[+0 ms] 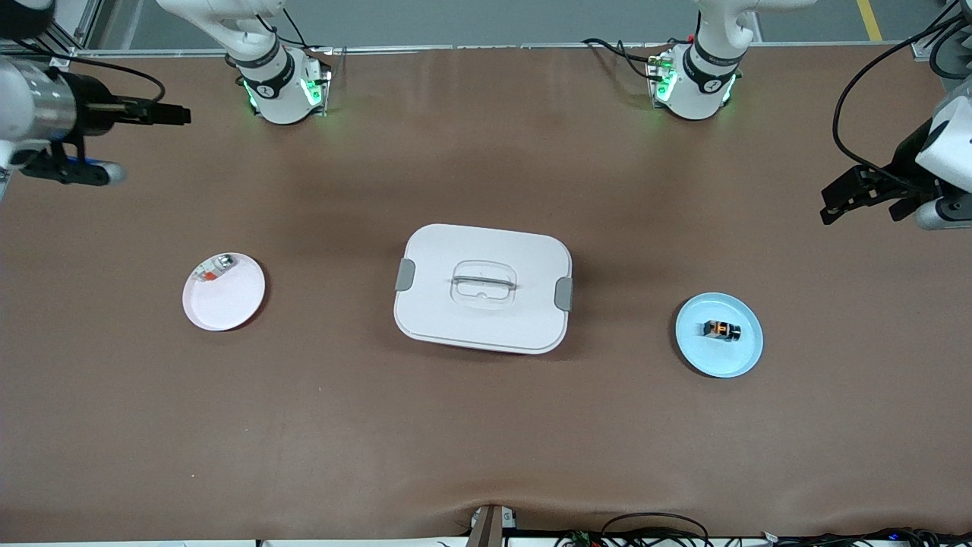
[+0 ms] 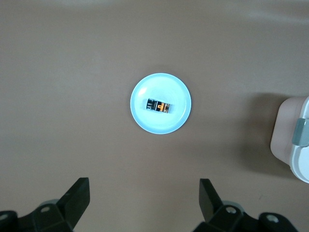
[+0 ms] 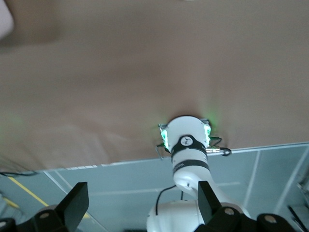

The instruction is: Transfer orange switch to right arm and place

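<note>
No writing can be read anywhere. The one orange switch [image 1: 721,330], a tiny black box with an orange centre, lies on the blue plate [image 1: 748,351]. One white lidded box [image 1: 483,288] sits mid-table [image 1: 486,441], between the two plates. Left hand [image 1: 862,199] and right hand [image 1: 163,114] hang spread, empty, above the table ends.

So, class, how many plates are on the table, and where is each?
2. The blue plate, holding the orange switch, lies toward the left arm's end. The pink plate, holding a small silver piece, lies toward the right arm's end.
</note>
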Tool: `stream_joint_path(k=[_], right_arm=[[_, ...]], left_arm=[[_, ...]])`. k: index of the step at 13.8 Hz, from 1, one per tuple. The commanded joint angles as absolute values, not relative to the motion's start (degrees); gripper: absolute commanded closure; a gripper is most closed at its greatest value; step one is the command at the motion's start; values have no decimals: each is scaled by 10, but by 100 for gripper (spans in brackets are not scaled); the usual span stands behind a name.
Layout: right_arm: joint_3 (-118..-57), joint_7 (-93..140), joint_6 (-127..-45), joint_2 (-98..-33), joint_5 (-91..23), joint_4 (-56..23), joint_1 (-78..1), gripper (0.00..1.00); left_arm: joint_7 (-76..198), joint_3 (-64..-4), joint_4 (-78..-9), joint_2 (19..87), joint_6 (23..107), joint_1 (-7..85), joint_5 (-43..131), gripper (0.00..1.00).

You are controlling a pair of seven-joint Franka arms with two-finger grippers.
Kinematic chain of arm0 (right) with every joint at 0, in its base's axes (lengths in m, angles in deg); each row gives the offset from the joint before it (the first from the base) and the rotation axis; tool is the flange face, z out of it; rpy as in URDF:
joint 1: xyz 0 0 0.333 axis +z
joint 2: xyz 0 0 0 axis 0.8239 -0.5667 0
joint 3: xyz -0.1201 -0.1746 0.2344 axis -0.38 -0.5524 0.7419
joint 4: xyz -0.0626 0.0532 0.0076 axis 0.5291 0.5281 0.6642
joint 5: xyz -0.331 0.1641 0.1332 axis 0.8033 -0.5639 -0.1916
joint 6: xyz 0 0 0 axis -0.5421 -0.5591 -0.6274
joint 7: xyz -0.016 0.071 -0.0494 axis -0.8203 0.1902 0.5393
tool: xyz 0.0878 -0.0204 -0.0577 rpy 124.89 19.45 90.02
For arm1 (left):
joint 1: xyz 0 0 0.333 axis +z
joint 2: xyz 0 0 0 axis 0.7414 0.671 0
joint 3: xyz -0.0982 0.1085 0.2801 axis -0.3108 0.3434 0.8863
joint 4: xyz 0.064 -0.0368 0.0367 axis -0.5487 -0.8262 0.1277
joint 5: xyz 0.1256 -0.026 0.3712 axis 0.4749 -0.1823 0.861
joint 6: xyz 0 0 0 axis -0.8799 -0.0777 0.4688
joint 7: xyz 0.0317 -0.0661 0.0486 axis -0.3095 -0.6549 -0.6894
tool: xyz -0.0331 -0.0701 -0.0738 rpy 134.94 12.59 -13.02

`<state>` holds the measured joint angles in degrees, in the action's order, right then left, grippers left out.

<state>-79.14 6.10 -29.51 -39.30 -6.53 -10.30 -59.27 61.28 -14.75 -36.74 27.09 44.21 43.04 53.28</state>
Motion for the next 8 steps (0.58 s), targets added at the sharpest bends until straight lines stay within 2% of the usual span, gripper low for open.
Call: stream_joint_path(k=[1,5,8], right_arm=[[-783,39,-331,-389,-93,-86,-596,0],[-781,40,-425,-430,-93,-101,-555,0],[-779,51,-511,-468,-10,-69,-541,0]], left_arm=[[610,-148,-352,293,431,422,525,0],[611,-149,-351,320,433,421,525,0],[611,-153,-352,358,450,419,524,0]])
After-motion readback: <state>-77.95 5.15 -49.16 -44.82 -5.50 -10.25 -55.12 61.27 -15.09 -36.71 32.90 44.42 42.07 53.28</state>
